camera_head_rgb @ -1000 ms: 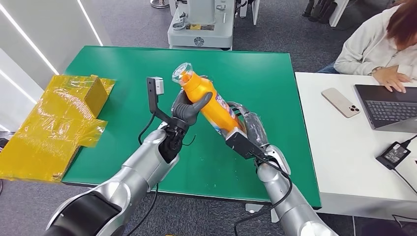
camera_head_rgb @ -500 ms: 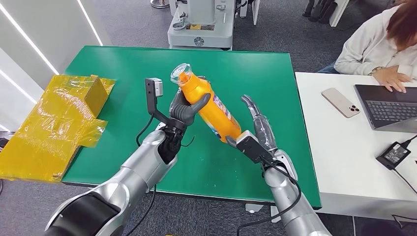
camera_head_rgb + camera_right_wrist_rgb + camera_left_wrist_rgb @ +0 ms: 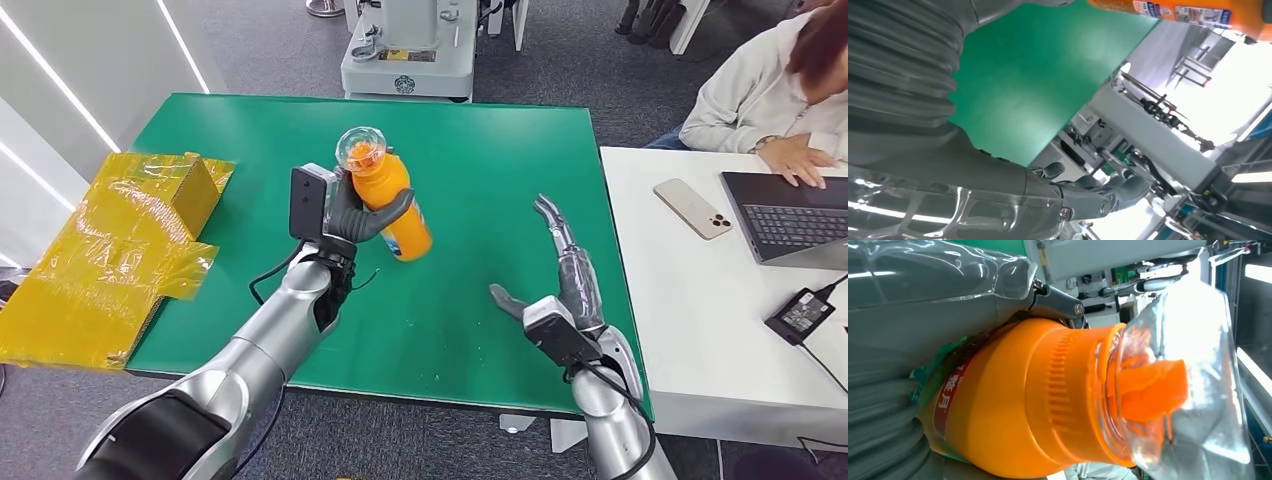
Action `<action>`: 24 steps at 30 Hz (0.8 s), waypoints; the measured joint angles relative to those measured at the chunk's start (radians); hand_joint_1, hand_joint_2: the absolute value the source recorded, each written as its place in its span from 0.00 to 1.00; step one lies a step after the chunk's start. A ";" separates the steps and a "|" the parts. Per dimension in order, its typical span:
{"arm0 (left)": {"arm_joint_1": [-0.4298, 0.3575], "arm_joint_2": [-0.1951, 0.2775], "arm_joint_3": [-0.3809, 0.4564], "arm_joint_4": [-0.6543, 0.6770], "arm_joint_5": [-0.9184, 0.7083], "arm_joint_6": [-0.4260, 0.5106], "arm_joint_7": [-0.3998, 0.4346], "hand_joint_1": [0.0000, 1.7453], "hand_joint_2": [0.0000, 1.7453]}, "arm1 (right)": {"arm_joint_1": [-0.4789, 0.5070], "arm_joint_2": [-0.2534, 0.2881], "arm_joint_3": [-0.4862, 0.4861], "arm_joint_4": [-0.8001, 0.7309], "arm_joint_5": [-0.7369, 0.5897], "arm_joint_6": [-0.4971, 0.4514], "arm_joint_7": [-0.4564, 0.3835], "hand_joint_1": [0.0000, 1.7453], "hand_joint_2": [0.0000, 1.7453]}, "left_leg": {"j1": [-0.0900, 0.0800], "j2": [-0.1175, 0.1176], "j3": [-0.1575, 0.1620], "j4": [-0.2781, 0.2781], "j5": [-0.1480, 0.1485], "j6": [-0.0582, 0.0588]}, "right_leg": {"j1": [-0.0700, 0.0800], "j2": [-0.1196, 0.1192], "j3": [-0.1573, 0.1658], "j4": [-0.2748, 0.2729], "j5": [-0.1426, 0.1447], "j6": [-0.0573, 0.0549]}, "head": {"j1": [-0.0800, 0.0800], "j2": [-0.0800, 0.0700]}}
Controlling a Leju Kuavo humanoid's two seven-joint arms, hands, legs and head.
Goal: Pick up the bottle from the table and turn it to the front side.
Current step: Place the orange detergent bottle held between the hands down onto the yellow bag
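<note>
My left hand [image 3: 352, 215] grips an orange bottle [image 3: 389, 200] by its upper body and holds it above the green table [image 3: 250, 130], tilted with its clear-wrapped cap toward the camera. The left wrist view shows the same bottle [image 3: 1038, 400] up close, with the orange cap under clear plastic and my left hand [image 3: 903, 345] wrapped around the body. My right hand [image 3: 563, 275] is open with fingers spread, apart from the bottle and over the table's right front part. In the right wrist view the bottle's label end [image 3: 1173, 10] shows beyond my right hand [image 3: 913, 100].
A crumpled yellow-wrapped box [image 3: 115, 250] lies at the table's left edge. On the right stands a white desk [image 3: 690, 300] with a phone [image 3: 692, 208], a laptop [image 3: 790, 215] and a charger [image 3: 800, 313]; a person [image 3: 770, 90] sits there. A grey machine base [image 3: 408, 50] stands behind the table.
My right hand has let go of the bottle's base and drawn back to the right with fingers spread. My left hand has swung the bottle left and more upright, holding it alone.
</note>
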 joint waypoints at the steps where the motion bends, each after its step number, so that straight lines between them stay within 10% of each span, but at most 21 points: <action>1: 0.000 0.003 -0.004 -0.005 -0.003 0.003 -0.001 1.00 1.00 | 0.005 -0.002 0.000 -0.013 0.000 0.000 0.000 0.00 1.00 | 0.000 0.000 0.000 0.000 0.000 0.000 | 0.000 0.000 0.000 0.000 0.000 0.000 | 0.000 0.000; 17: 0.021 0.076 -0.065 -0.122 -0.791 0.533 0.143 1.00 1.00 | 0.130 -0.033 -0.017 -0.253 -0.024 -0.011 -0.014 0.00 1.00 | 0.000 0.000 0.000 0.000 0.000 0.000 | 0.000 0.000 0.000 0.000 -0.001 0.000 | 0.000 0.000; 24: 0.032 0.183 -0.083 -0.120 -1.527 0.623 0.520 1.00 1.00 | 0.212 -0.033 -0.072 -0.394 0.003 0.017 -0.010 0.00 1.00 | 0.000 0.001 0.001 -0.001 0.000 -0.001 | 0.000 0.001 0.000 0.000 0.000 0.000 | 0.000 0.000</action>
